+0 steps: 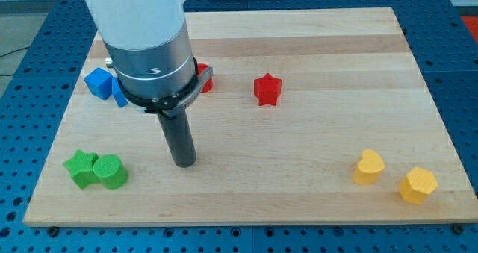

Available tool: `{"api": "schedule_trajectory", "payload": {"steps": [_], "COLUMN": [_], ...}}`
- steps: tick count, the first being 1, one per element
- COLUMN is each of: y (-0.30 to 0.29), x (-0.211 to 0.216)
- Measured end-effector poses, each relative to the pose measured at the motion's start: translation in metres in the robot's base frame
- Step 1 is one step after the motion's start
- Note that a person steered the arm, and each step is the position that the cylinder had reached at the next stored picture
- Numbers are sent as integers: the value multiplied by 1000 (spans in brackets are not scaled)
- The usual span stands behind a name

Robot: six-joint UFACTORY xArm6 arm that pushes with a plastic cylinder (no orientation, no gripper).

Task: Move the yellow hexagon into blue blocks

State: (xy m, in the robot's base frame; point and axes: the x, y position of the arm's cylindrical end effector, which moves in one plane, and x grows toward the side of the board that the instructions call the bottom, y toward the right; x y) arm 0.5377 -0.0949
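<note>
A pale wooden board (314, 201) lies on a blue perforated table (463, 29), and the arm's white and grey body (146, 36) comes down from the view's top left, ending in a dark rod. My tip (184, 164) rests on bare wood, touching no block and holding nothing. Just to its left sit a green star (80, 168) and a green cylinder (110, 172), touching each other. Above and to its left, partly behind the arm, are a blue cube (98, 83) and a second blue block (119, 96), shape unclear. A red block (203, 77) peeks out above the tip; a red star (267, 89) sits up and to its right. Far to the right lie a yellow heart (367, 167) and, furthest, the yellow hexagon (417, 184), well apart from the blue blocks.
</note>
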Motion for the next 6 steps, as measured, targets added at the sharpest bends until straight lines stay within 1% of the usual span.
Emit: {"api": "schedule_trajectory", "payload": {"steps": [5, 6], "y": [11, 41], "x": [28, 60]}}
